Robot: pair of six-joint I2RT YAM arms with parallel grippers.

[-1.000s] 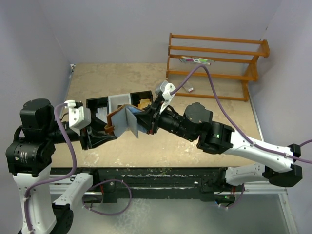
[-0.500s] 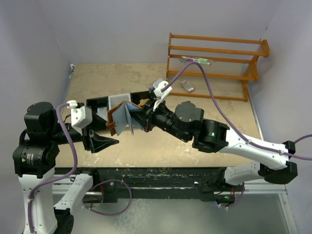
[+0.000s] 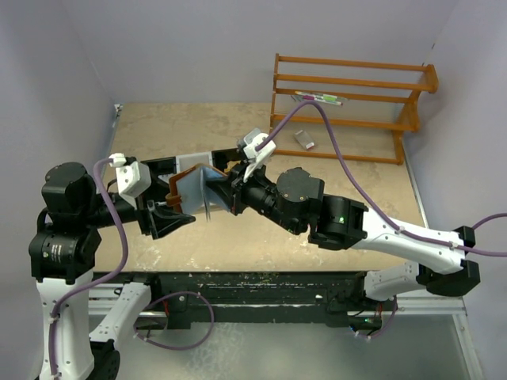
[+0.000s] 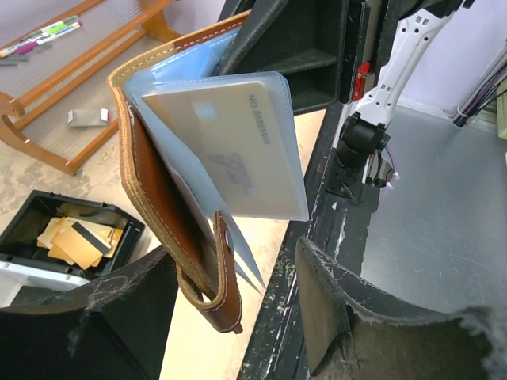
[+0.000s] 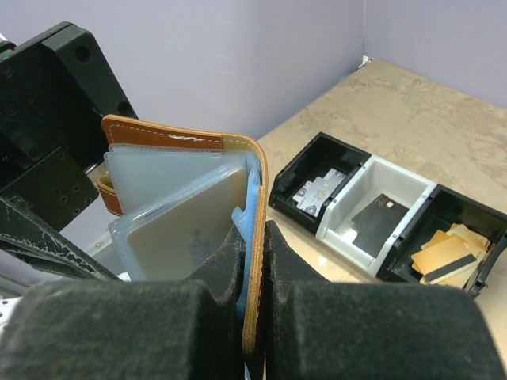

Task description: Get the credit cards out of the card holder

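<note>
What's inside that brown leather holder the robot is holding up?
Clear sleeves fan out of the card holder; the front one holds a pale tan card. Whatever sits in the sleeves behind is covered.

Lower edge of the card holder lost inside the right tool; credit card print hazy.

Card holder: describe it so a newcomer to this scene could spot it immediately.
Find the black-and-white three-compartment tray mid-table, left of the wooden rack. Just in front of it, the right claw pinches the card holder by one cover. It is the only brown leather piece, fanned open with bluish sleeves, one showing a pale card.
</note>
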